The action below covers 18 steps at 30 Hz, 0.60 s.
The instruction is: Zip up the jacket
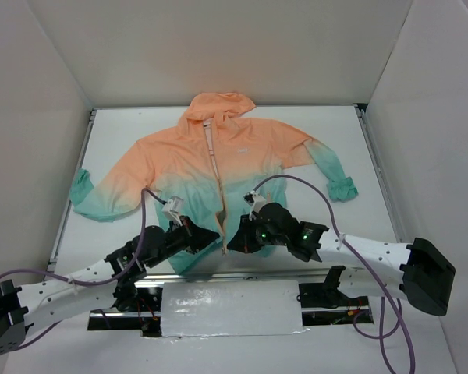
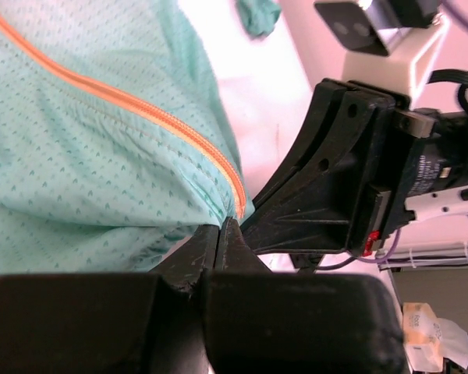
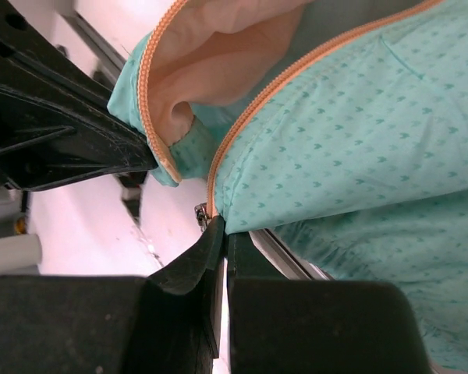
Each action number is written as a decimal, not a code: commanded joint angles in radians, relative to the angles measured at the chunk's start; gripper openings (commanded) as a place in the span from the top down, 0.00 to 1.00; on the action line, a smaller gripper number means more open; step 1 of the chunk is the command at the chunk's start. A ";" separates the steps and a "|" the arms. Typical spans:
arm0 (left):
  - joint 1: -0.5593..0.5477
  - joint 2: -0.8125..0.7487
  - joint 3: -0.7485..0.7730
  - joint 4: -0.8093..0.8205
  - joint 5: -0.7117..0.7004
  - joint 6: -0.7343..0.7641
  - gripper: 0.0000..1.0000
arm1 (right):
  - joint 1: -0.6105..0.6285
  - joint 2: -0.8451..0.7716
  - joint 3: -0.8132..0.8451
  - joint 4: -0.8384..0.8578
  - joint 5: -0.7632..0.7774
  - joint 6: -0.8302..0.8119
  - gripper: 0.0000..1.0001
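Note:
The jacket (image 1: 242,156) lies flat on the white table, peach hood at the far side and teal hem toward me. Its orange front zipper (image 1: 215,164) runs down the middle. My left gripper (image 1: 214,238) is shut on the hem corner of the left front panel at the zipper's bottom end (image 2: 238,204). My right gripper (image 1: 232,242) is shut on the hem of the other panel (image 3: 335,140), right beside the small metal slider (image 3: 198,216). At the hem the two zipper edges are apart, and the left panel's edge (image 3: 152,117) is folded so its peach inside shows.
White walls enclose the table on three sides. Metal rails run along the table's left (image 1: 69,210) and right (image 1: 378,179) edges. A white panel (image 1: 230,308) lies between the arm bases. Purple cables (image 1: 312,187) loop over the jacket's lower part.

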 commanded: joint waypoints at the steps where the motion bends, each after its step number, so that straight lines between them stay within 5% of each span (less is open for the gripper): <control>1: 0.004 -0.044 0.018 0.093 0.002 0.060 1.00 | -0.013 -0.062 -0.034 0.146 0.006 0.032 1.00; 18: 0.009 -0.089 -0.037 0.108 0.069 0.037 1.00 | -0.070 -0.234 -0.138 0.244 -0.055 -0.025 1.00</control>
